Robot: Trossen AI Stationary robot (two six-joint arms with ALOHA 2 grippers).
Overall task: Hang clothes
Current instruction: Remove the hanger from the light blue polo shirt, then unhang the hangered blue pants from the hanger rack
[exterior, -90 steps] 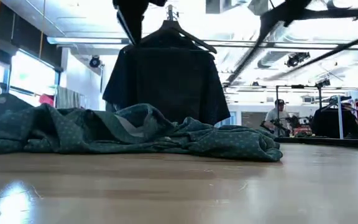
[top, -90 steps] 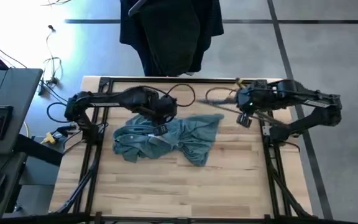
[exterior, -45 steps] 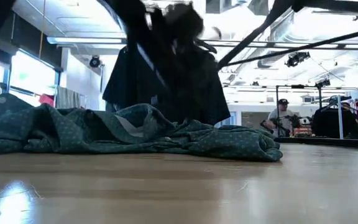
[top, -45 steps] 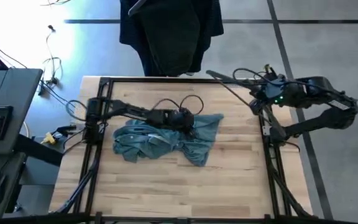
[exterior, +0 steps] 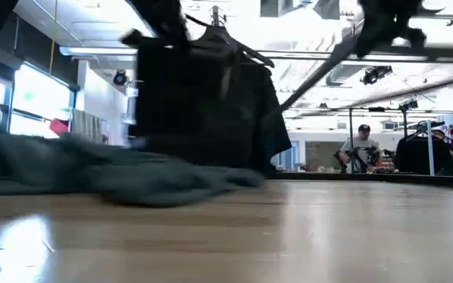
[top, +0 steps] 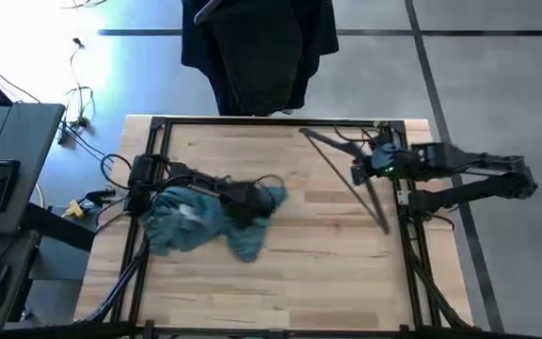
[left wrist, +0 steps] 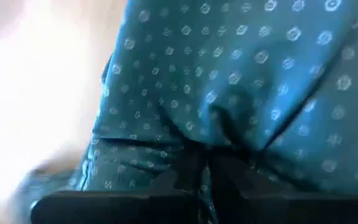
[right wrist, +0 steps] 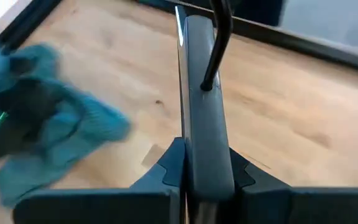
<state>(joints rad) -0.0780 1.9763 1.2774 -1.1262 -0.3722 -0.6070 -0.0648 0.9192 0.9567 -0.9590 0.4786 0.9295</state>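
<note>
teal shirt point(top: 200, 215) bunched crosswise, pinched by left gripper point(top: 243, 200), right gripper point(top: 363, 171) clamping hanger point(top: 346, 174)

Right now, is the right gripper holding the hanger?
Yes, the right gripper is shut on the hanger, its neck clamped between the fingers above the table.

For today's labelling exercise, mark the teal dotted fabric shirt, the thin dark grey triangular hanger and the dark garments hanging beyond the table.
teal dotted fabric shirt point(top: 191, 218), high view, crumpled middle.
thin dark grey triangular hanger point(top: 346, 174), high view, long straight side.
dark garments hanging beyond the table point(top: 257, 47), high view, front fabric.
</note>
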